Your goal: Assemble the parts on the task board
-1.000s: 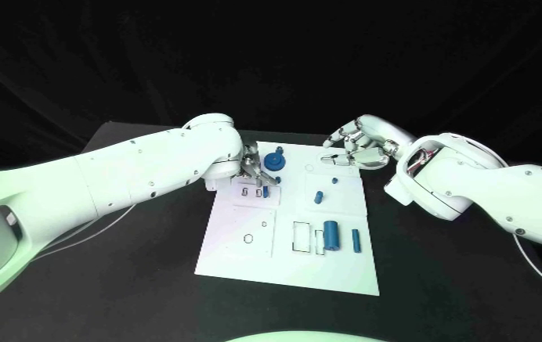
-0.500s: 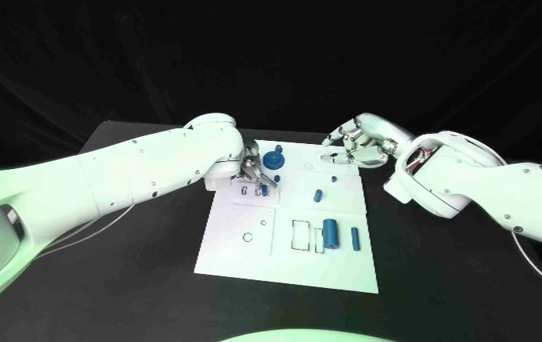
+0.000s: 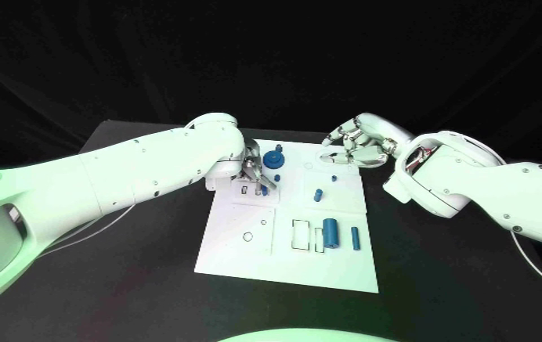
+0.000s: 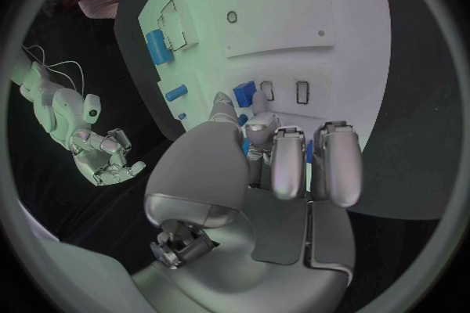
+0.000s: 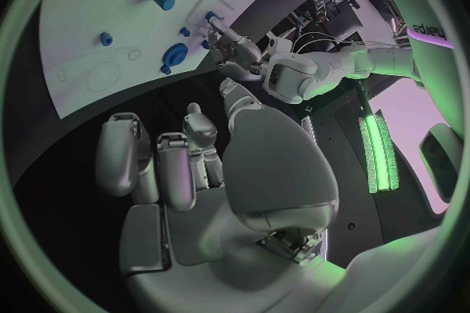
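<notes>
The white task board [image 3: 243, 256] lies mid-table. My left hand [image 3: 251, 171] is over its far left part, fingers curled; a small blue part [image 3: 262, 189] shows at its fingertips above two small slots [image 4: 301, 91]. Blue also shows between the curled fingers [image 4: 274, 160] in the left wrist view. A round blue knob [image 3: 276, 158] stands just right of that hand. My right hand [image 3: 355, 150] hovers over the far right corner, fingers loosely bent and holding nothing. Two small blue pegs [image 3: 335, 178] [image 3: 319, 196] sit mid-board. A thick blue cylinder [image 3: 331, 232] and a thin one [image 3: 355, 238] lie near the right edge.
Outlined recesses [image 3: 301, 236] and a small ring mark [image 3: 247, 238] are on the near half of the board. Black table [image 3: 113, 279] surrounds the board on all sides. My right forearm [image 3: 452, 178] lies along the board's right side.
My left hand has edged slightly towards the board's near side with the blue part. The right hand has stayed put.
</notes>
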